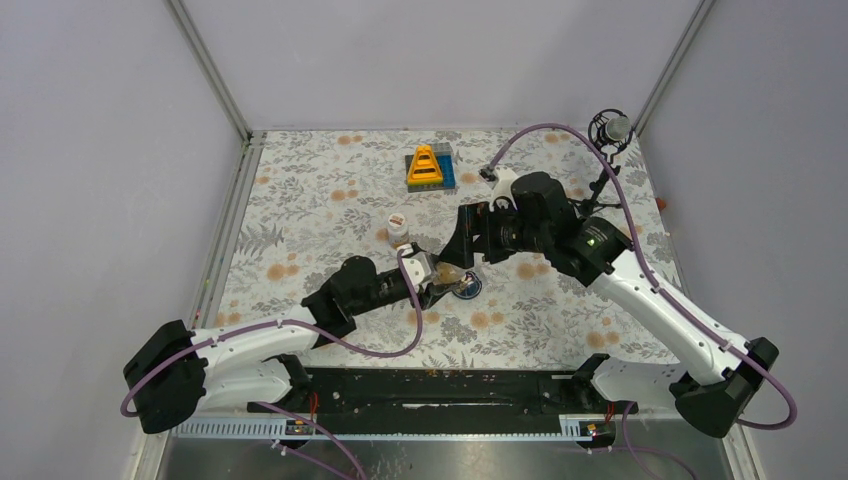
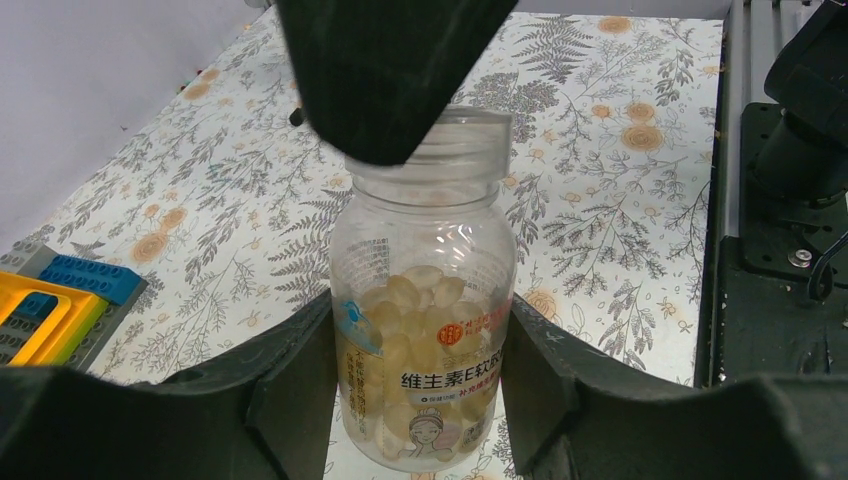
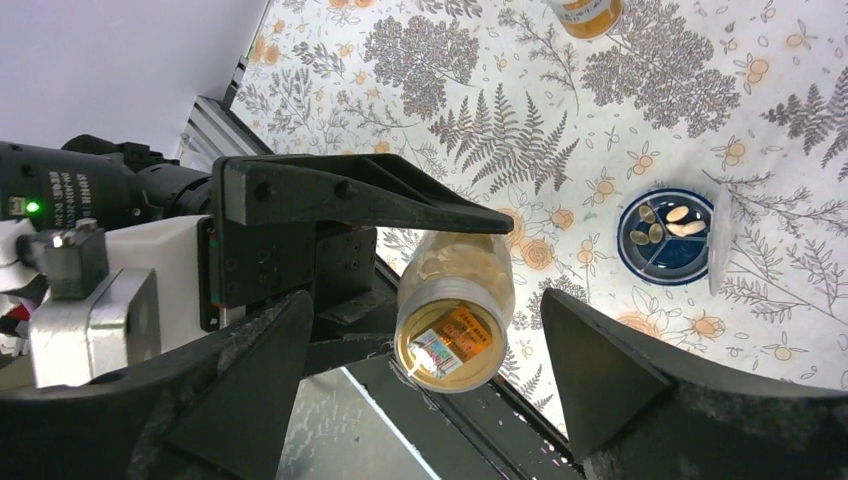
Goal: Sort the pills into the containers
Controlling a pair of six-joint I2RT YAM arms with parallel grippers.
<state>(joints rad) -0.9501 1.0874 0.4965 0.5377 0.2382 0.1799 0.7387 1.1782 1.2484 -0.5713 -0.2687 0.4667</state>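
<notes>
From the lower left of the overhead view my left arm reaches toward the middle of the flowered table (image 1: 300,220). My left gripper (image 2: 418,305) is clamped on the translucent bottle (image 2: 425,230), with one finger pressed against each side of its lower body. The bottle stands upright in that wrist view. It is about half full of pale oval pills (image 2: 415,290), and a printed label wraps its front.

At about 10 o'clock from the held bottle, set apart from it, the white bottle (image 1: 398,222) stands with its cap on. At 12 o'clock, well back on the table, is the yellow triangular toy (image 1: 428,165) on its grey-blue base.

Just beside the held bottle, at about 4 o'clock in the overhead view, sits the dark-blue dish (image 3: 650,275). A few loose pills lie in its divided sections, some pale and some darker.

My right arm comes in from the lower right and bends back toward the centre. My right gripper (image 3: 425,300) has its fingers spread wide, one on either side of the bottle's end, with a clear gap to each in its own wrist view. In the left wrist view one of those fingers overlaps the bottle's rim. I cannot tell whether it touches, nor whether the bottle's mouth is capped.
</notes>
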